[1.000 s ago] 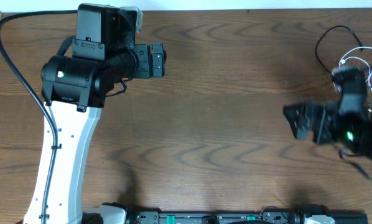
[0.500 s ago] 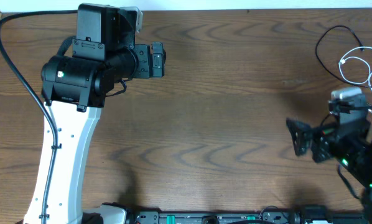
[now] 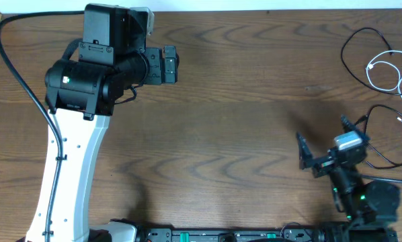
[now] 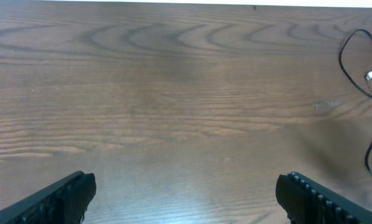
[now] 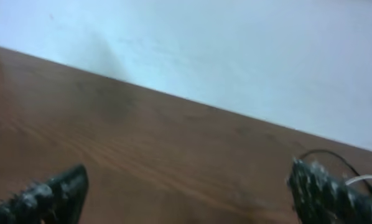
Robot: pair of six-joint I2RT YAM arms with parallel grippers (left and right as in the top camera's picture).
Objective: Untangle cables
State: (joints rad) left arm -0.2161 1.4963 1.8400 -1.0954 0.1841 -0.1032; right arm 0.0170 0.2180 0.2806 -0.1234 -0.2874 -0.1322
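**Operator:** Where do we stand with the hands and the cables?

**Technician:** We find both hands empty. The right gripper (image 5: 186, 190) has its jaws spread fully, with only bare table (image 3: 241, 134) between them. The left gripper (image 4: 185, 196), well apart from the right gripper across the table, is likewise wide open. The cables (image 3: 388, 56) lie beyond the right gripper, toward the far edge: a black loop (image 3: 352, 36) crossed by a white cord (image 3: 370, 68). A further black strand (image 3: 378, 107) runs just beside the right gripper.

**Operator:** What faults should we expect?

**Technician:** In our judgement, three. The near strand may catch on the right gripper when it advances, dragging the bundle. Closing on the crossing point would pinch both cords and tighten the tangle. A thin cord may also slip out of the jaws.

**Operator:** Any markings to record?

**Technician:** None that we can read. No brand or label is legible in any view.
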